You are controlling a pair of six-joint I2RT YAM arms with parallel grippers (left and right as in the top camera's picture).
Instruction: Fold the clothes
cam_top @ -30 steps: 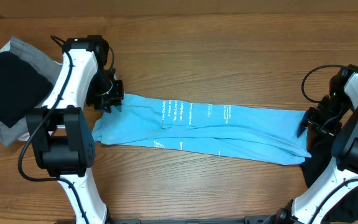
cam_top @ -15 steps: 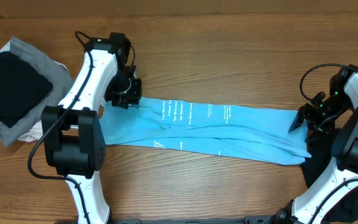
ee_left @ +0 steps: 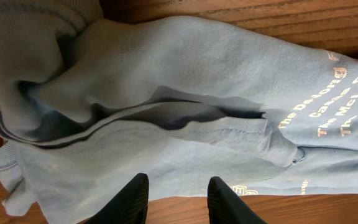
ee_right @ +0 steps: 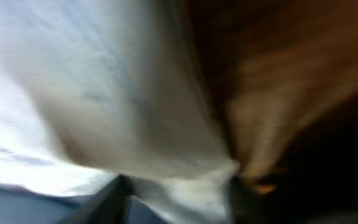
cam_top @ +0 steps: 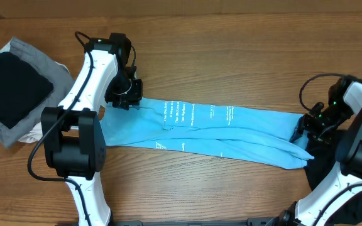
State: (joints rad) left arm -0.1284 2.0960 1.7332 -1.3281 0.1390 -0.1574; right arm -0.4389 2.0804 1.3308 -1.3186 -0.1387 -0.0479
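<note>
Light blue T-shirt (cam_top: 231, 129) lies stretched in a long band across the wooden table (cam_top: 231, 50) | left gripper (cam_top: 126, 95) at its left end, fingers (ee_left: 131, 200) spread, cloth just ahead of them, nothing pinched | right gripper (cam_top: 303, 127) at its right end, wrist view blurred, grip cannot be told | black garment (cam_top: 8, 88) far left, well apart
</note>
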